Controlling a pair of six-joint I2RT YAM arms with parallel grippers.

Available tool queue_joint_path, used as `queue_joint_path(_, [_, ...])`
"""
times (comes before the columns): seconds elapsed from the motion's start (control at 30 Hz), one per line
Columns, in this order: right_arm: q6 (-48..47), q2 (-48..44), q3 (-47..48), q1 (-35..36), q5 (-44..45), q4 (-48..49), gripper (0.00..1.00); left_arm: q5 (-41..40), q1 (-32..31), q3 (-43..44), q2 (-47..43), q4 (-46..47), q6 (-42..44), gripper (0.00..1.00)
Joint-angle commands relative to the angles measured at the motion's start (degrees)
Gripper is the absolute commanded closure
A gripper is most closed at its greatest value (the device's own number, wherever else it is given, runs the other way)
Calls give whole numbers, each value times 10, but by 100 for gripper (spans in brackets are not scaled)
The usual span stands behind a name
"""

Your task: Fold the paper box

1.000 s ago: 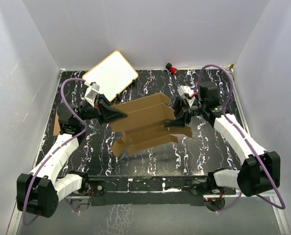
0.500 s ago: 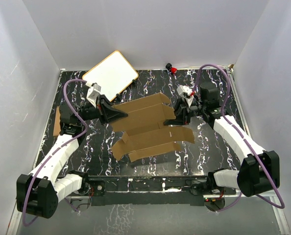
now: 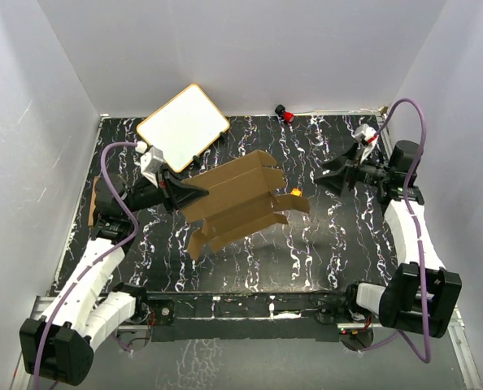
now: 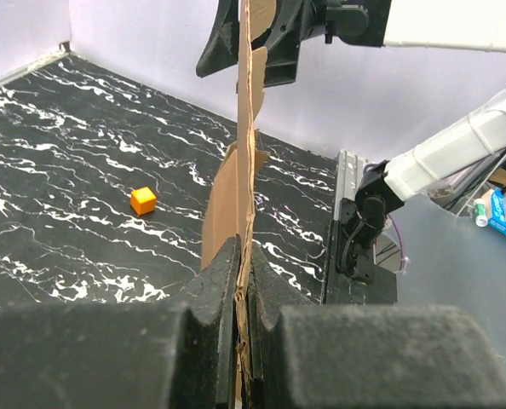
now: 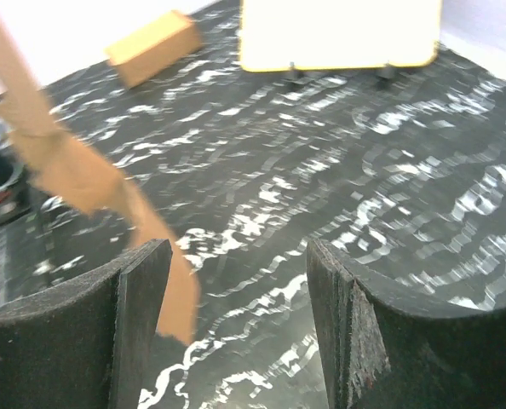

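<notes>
from above, the box [image 3: 237,203] lies near the middle of the counter [image 3: 347,252], a brown sheet of flaps, partly creased and tilted. it looks raised off the surface, though whether its near edge touches down cannot be told. the left pincer [image 3: 184,193] is clamped on the box's left edge. the right pincer [image 3: 327,173] stands well apart to the right, jaws spread wide and holding nothing. a small orange cube [image 3: 294,192] sits just beside the box's right end. a white board [image 3: 183,123] leans at the far left, and a small carton [image 3: 93,213] shows at the left edge.

from the left wrist, the sheet runs edge-on away from the camera. the two pads are pressed tight on its thin edge, with a little frayed cardboard between them. the cube rests on the counter to the left of the sheet.

from the right wrist, the picture is blurred. the jaws are wide with only counter between them. a brown flap hangs to the left, near the left finger but not gripped. the carton and the board are at the far side.

the sheet hangs from a single narrow grip, so it could sag, twist or slip out under its own weight. the creases look loose and may spring flat. if the right pincer comes in off line, it could shove the sheet instead of catching a flap, and tear it at the clamp. it could also knock the cube, or trap it under a flap.
</notes>
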Motion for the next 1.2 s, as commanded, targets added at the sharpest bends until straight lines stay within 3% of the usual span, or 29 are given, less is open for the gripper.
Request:
queue_joint_path(0.0, [84,-9,-42,-48,134,104,30,-25,-2,4,-32,-13,9,100])
queue_joint_path(0.1, [97,30,-51,-52,183,97,32,-26,-1,9,-29,6,-19,100])
queue_joint_path(0.3, [67,71,-68,-20,75,85,46,-45,-1,29,-16,40,-66,100])
queue_joint_path(0.43, [25,38,-100,33,48,95,48,-57,0,49,-1,40,-72,100])
queue_joint_path(0.7, [42,-3,-159,43,62,162,51,-73,0,71,15,48,-72,100])
queue_joint_path(1.0, [107,2,-176,64,-15,239,49,-65,2,77,32,101,-108,100])
queue_joint_path(1.17, [140,-7,-189,81,0,280,48,-63,1,64,35,141,-134,100])
